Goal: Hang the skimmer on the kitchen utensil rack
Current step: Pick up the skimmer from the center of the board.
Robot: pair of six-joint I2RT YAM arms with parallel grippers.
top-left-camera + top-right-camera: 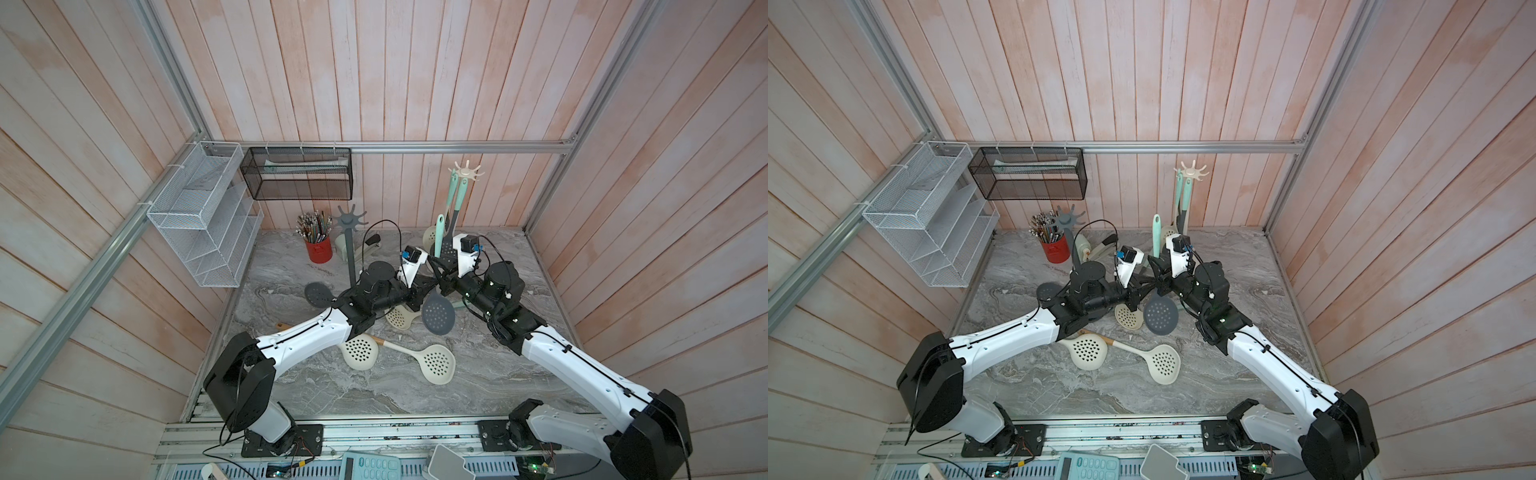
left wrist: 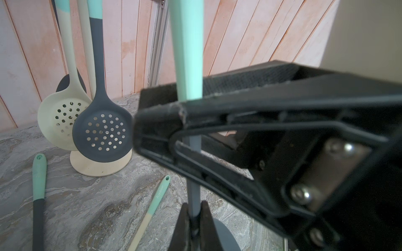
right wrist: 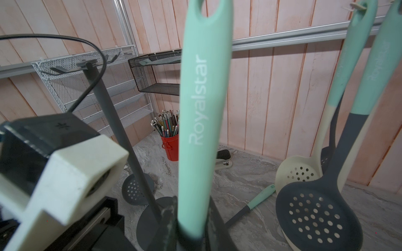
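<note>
the grey skimmer [image 1: 438,312] stands nearly upright over the middle of the marble table [image 1: 374,390]. its perforated head is down and seems clear of the surface, and its mint handle points up. the left gripper [image 2: 194,215] is clamped on the grey shaft just above the head. the right gripper [image 3: 192,228] looks pressed together on the mint handle higher up, leaving the hanging hole at the tip free.

with both arms on one stiff handle, any move out of step would likely twist it in the grip or wrench it loose. if the left lets go before the right hold is firm, the head could swing down and drop onto the cream skimmers [image 1: 359,351] lying below.

the cream utensil rack [image 1: 468,170] at the back already carries three hung skimmers [image 1: 460,195], so a careless approach may knock them or tip the stand. the grey rack [image 1: 352,218] has bare hooks.
</note>
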